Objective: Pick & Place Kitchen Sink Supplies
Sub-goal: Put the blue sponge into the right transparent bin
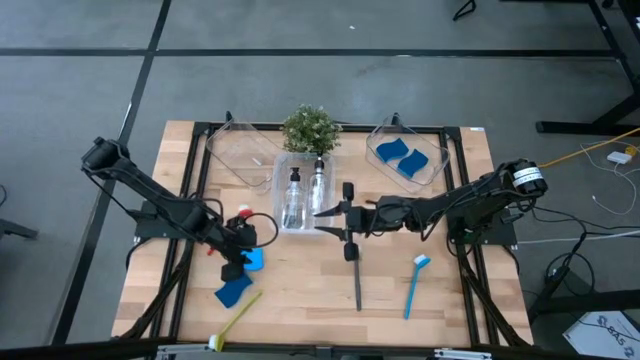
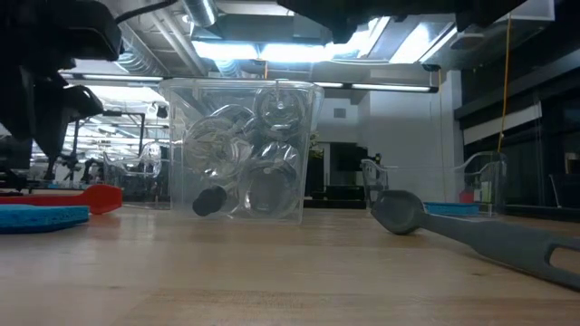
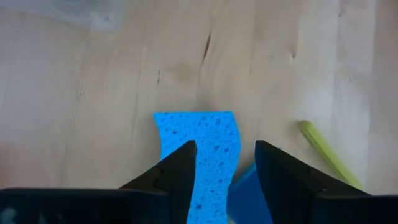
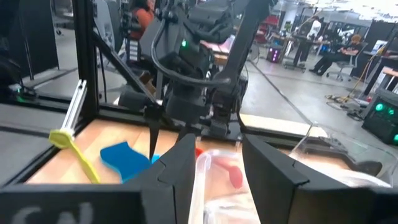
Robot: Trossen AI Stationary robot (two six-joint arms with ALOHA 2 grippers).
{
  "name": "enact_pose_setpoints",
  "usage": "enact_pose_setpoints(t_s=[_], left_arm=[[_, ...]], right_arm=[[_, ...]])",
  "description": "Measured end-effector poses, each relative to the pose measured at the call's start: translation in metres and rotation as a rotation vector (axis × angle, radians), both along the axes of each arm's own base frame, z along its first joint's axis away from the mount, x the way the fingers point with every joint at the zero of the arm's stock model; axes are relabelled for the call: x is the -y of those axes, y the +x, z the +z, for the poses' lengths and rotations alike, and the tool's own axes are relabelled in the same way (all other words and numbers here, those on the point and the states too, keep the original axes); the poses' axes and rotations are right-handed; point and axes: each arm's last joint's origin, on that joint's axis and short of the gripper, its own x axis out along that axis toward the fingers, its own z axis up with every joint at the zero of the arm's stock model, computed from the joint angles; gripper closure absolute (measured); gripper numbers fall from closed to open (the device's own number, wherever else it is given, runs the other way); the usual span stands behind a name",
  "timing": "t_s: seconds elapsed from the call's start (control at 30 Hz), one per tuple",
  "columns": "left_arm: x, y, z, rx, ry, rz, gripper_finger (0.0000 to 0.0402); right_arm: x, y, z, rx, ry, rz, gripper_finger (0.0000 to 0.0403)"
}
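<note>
A blue sponge (image 3: 198, 149) on the desk (image 1: 300, 290) is straddled by the left claw (image 3: 224, 163) — jaws parted, nothing gripped. The right claw (image 4: 214, 165) is part open and empty above the right edge of the centre bin (image 1: 287, 190). Judged next — closure, then lift.

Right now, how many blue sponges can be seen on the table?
4: two in the clear bin at back right, one under the left gripper, one nearer the front edge. Others may be hidden.

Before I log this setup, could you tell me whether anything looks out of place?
No: the middle bin stands upright with two pump bottles inside, like the bin holding sponges.
</note>
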Motion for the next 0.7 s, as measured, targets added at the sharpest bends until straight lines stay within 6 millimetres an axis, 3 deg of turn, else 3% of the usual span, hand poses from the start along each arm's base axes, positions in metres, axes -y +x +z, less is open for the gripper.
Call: enact_pose_setpoints(t_s=[0.47,0.7], left_arm=[[0.004,0.006,-0.016,-0.071,0.039,-0.001,0.0244],[0.016,0.011,-0.026,-0.079,0.037,-0.043,0.0245]], right_arm=[[0.0,0.0,-0.007,-0.073,-0.011,0.0,0.027],[0.0,0.0,-0.007,-0.073,-0.011,0.0,0.027]])
